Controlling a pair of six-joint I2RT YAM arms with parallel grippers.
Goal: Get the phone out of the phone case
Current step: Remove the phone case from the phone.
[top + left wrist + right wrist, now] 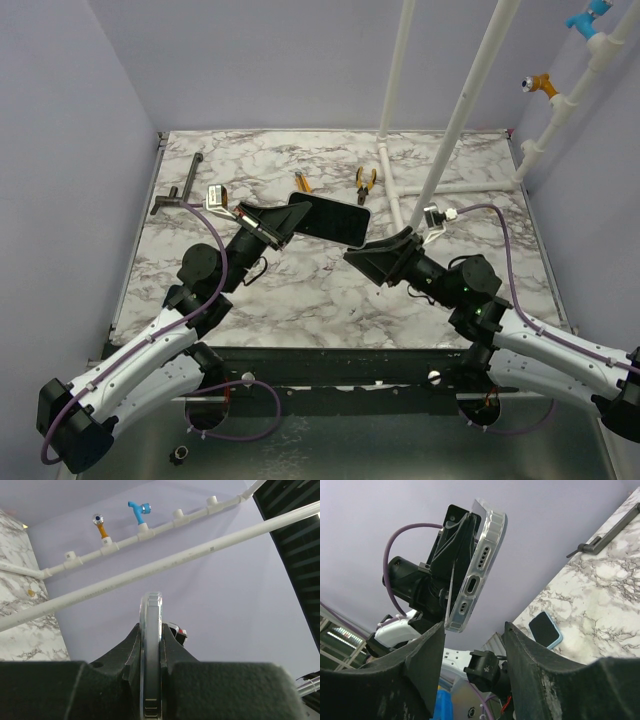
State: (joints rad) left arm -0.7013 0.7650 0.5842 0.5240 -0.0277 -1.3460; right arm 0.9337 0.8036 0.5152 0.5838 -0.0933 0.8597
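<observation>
Left gripper (288, 218) around cased phone (335, 218)

Marble table (300, 300) with pliers (366, 182), T-bar (180, 193)

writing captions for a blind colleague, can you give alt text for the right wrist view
A phone in a clear plastic case, seen end-on with its charging port showing, is clamped by the left gripper against a lilac wall. The open right gripper frames it from below; a white marble table lies at right.
</observation>
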